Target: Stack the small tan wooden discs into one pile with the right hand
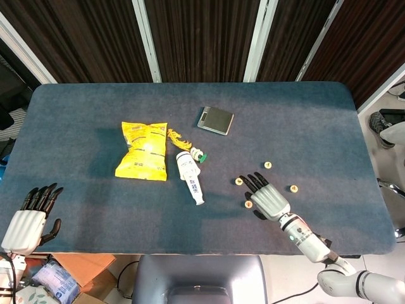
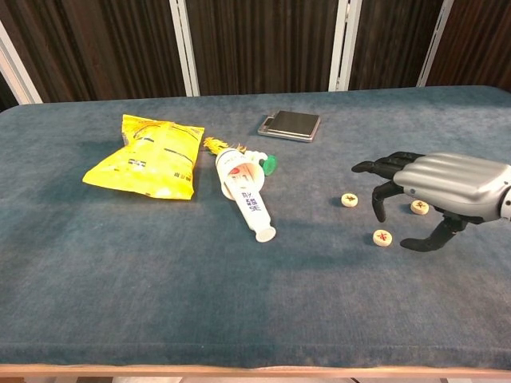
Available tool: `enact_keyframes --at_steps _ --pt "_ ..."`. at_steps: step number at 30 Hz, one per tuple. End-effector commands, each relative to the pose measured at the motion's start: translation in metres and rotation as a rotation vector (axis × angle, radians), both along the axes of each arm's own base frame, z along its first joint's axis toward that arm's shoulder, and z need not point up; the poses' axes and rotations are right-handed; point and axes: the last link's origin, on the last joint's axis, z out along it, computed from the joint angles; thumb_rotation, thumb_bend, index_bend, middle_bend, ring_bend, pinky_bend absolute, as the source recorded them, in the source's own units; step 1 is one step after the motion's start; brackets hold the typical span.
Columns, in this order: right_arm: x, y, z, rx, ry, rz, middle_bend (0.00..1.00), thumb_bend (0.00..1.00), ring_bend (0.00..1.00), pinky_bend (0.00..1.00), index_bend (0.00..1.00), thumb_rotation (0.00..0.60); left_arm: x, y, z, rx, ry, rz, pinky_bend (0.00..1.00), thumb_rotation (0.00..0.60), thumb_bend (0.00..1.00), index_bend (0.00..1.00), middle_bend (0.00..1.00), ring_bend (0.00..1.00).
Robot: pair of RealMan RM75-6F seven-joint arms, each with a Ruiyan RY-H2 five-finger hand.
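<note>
Small tan wooden discs lie apart on the blue table's right half. The head view shows one disc (image 1: 238, 181) left of my right hand (image 1: 267, 196), one (image 1: 248, 204) by its thumb side, one (image 1: 267, 164) beyond the fingers and one (image 1: 293, 188) to its right. The hand hovers open, fingers spread, and covers the middle of the group. In the chest view the right hand (image 2: 435, 187) hangs over a disc (image 2: 418, 207), with two more discs (image 2: 349, 199) (image 2: 382, 237) in front of it. My left hand (image 1: 28, 218) rests open at the table's near left corner.
A yellow snack bag (image 1: 142, 150) lies left of centre, with a white tube (image 1: 190, 174) and its green cap (image 1: 203, 157) beside it. A flat dark grey device (image 1: 215, 120) sits further back. The table's near edge (image 2: 255, 363) runs well below the discs.
</note>
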Motion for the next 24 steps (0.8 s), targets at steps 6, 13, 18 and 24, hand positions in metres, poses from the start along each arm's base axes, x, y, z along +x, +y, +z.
enact_keyframes --at_steps 6,13,18,24 --pt "0.0 -0.007 -0.011 0.01 0.02 -0.023 0.0 0.43 0.0 0.0 0.56 0.6 -0.001 -0.003 0.002 0.002 -0.002 0.003 0.04 0.6 0.51 0.0 0.0 0.0" --pt "0.001 -0.009 -0.015 0.012 0.024 -0.031 0.0 0.46 0.0 0.0 0.57 0.6 0.0 -0.004 0.002 -0.001 -0.002 0.002 0.04 0.6 0.51 0.0 0.0 0.0" --pt "0.0 -0.009 -0.017 0.019 0.03 -0.037 0.0 0.47 0.0 0.0 0.57 0.6 0.0 -0.004 0.002 -0.001 -0.004 0.003 0.04 0.6 0.51 0.0 0.0 0.0" --pt "0.0 -0.009 -0.02 0.02 0.043 -0.043 0.0 0.47 0.0 0.0 0.57 0.6 0.0 -0.005 0.002 -0.003 0.0 -0.001 0.04 0.6 0.51 0.0 0.0 0.0"
